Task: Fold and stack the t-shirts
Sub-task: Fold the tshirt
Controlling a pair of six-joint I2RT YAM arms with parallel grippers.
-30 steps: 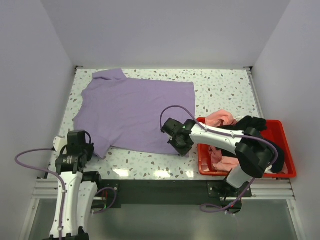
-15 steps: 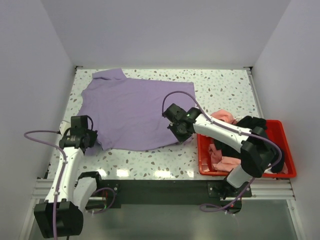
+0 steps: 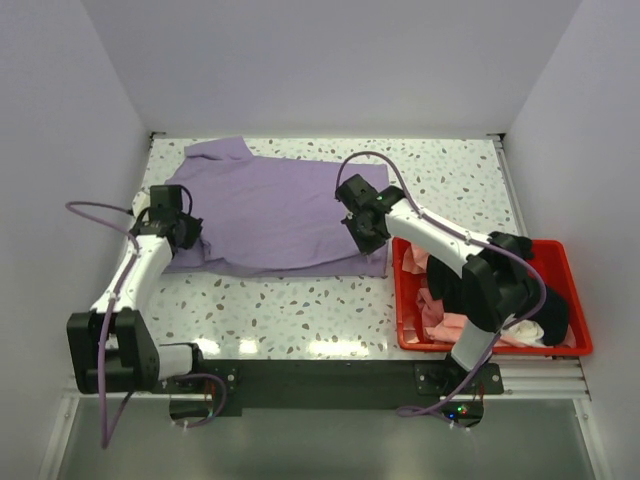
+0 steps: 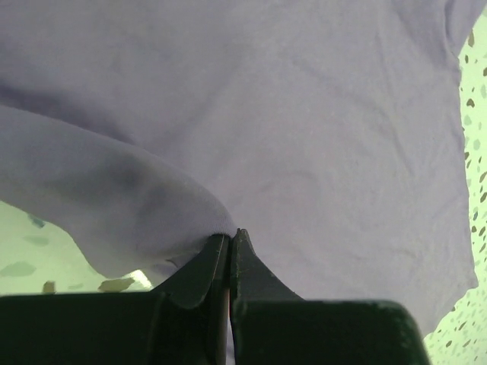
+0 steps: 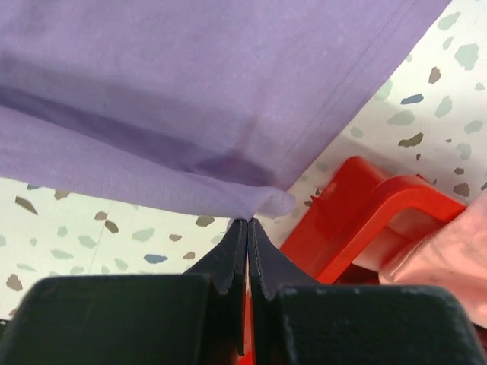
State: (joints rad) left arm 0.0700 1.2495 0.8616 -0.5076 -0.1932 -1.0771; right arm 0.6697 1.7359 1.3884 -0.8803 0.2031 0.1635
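Observation:
The large lavender-purple t-shirt (image 3: 270,205) lies spread on the speckled table, its near edge lifted and carried over the rest. My left gripper (image 3: 183,232) is shut on the shirt's near left edge; the left wrist view shows cloth (image 4: 319,137) pinched at the closed tips (image 4: 230,237). My right gripper (image 3: 366,232) is shut on the near right hem, with cloth (image 5: 190,84) pinched at the closed tips (image 5: 247,222). Salmon-pink (image 3: 445,325), black (image 3: 552,310) and white (image 3: 527,330) shirts lie in the bin.
A red plastic bin (image 3: 578,300) stands at the right near edge of the table; its corner shows in the right wrist view (image 5: 380,220). White walls enclose the table on three sides. The speckled tabletop (image 3: 300,300) shows in front of the shirt.
Both grippers have moved away from the near edge toward the back, carrying the shirt's near hem over the body of the shirt. The shirt now covers less table at the front.

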